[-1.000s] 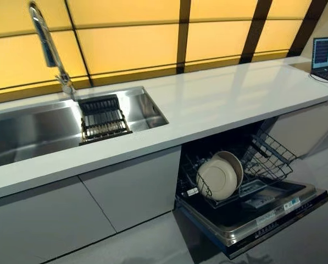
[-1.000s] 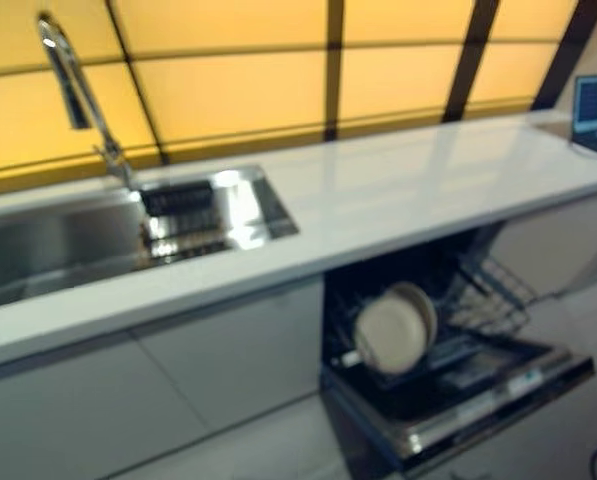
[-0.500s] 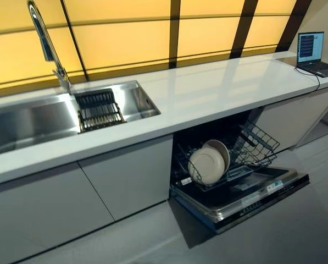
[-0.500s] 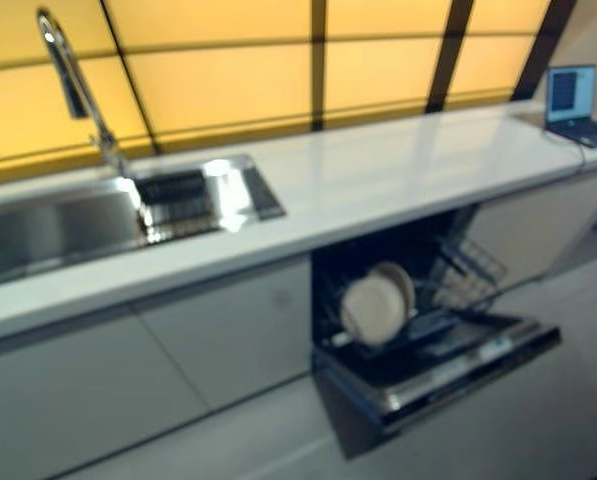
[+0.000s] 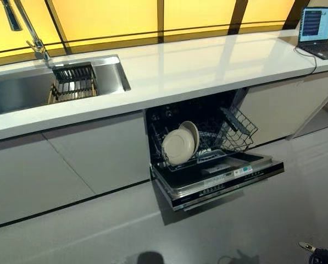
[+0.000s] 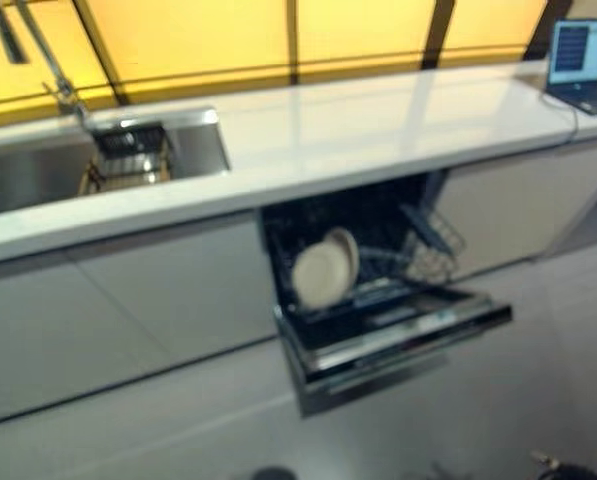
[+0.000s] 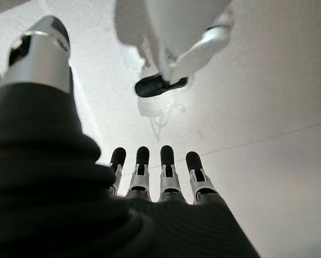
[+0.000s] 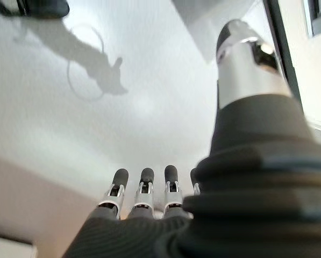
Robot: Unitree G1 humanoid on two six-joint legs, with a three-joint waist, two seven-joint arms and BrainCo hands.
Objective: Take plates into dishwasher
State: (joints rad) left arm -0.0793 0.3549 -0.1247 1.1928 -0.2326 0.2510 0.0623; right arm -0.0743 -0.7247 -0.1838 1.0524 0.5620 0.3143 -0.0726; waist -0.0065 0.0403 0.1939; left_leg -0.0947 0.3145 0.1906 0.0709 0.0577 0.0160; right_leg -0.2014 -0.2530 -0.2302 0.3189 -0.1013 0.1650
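Two plates (image 5: pixel 180 145) already stand in the dishwasher (image 5: pixel 207 165) rack; counter (image 5: pixel 196 63) above it holds none. Left hand (image 7: pixel 149 177) and right hand (image 8: pixel 144 193) both hang spread, empty over the floor; judgement: load done, next close the door square.

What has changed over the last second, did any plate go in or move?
No plate moved. Only the head camera shifted: the whole scene slid left and looks farther off, so more floor shows. The two cream round plates stand upright in the black wire lower rack of the open dishwasher as before. The left hand and right hand hang open over the floor, holding nothing.
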